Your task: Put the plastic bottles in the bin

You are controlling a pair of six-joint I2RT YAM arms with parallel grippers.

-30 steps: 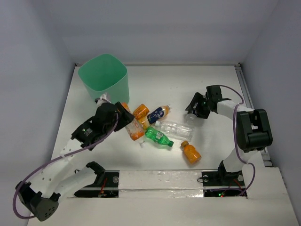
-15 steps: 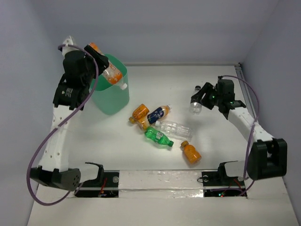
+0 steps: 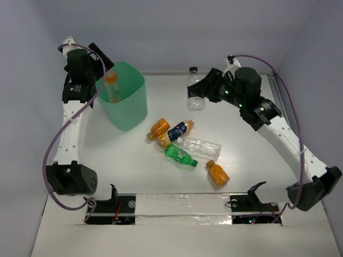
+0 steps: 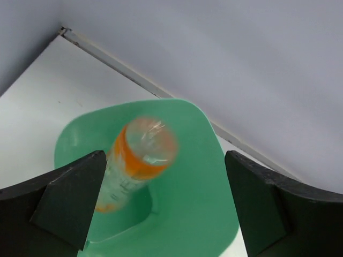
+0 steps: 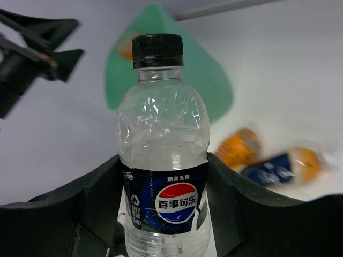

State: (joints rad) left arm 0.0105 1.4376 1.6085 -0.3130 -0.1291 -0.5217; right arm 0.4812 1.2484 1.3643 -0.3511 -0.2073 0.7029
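The left gripper has just let go. Its jaws stand wide apart above the bin. The orange bottle, which it held over the rim half a second ago, is now down inside the opening. In the wrist view that bottle is blurred and touches neither finger, and from above it shows against the far-left inner wall. I judge it delivered, either dropping or settling.

The right gripper is closed on the small clear Pepsi bottle, with a finger on each side of the label and the dark cap pointing away from the wrist. A second ago this pair sat low at the right of the table. Now the arm is raised and has swung to the far middle, so the bottle hangs in the air to the right of the bin and clear of it. It needs to travel further left before a release would land it inside. The left arm over the opening may crowd that approach.

Five bottles lie on the table in a loose cluster near the middle:
- an orange one
- the blue-labelled bottle touching it
- the larger clear bottle
- the green bottle
- a nearer orange bottle, lying a little apart
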